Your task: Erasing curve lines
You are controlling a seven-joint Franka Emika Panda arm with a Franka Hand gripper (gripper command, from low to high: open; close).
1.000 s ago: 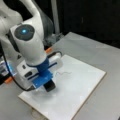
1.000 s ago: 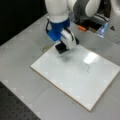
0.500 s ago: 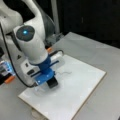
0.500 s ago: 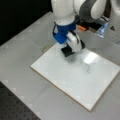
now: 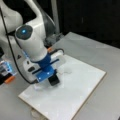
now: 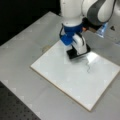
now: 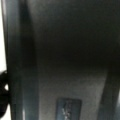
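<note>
My gripper (image 6: pixel 78 49) is shut on a black rectangular eraser block (image 6: pixel 78 53), which is held just above the white board (image 6: pixel 62 75) near its upper edge in a front view. The curve lines (image 6: pixel 88 66), one thin dark wavy squiggle, lie on the board just right of and below the eraser, a short gap away. In a front view from the opposite side, the gripper (image 5: pixel 50 75) and its blue mount hold the eraser (image 5: pixel 53 80) above the board (image 5: pixel 75 92), and the squiggle shows only faintly to the gripper's right. The wrist view is filled by the dark eraser (image 7: pixel 67 50).
The board lies on a grey table (image 6: pixel 22 50). The arm's white and grey body (image 6: pixel 100 12) looms over the board's top edge. A small blue-lit device (image 5: pixel 5 68) and an orange part (image 5: pixel 10 79) sit off the board at a front view's left.
The gripper with the eraser has moved through the air over the board toward the squiggle, rightwards and slightly down in a front view.
</note>
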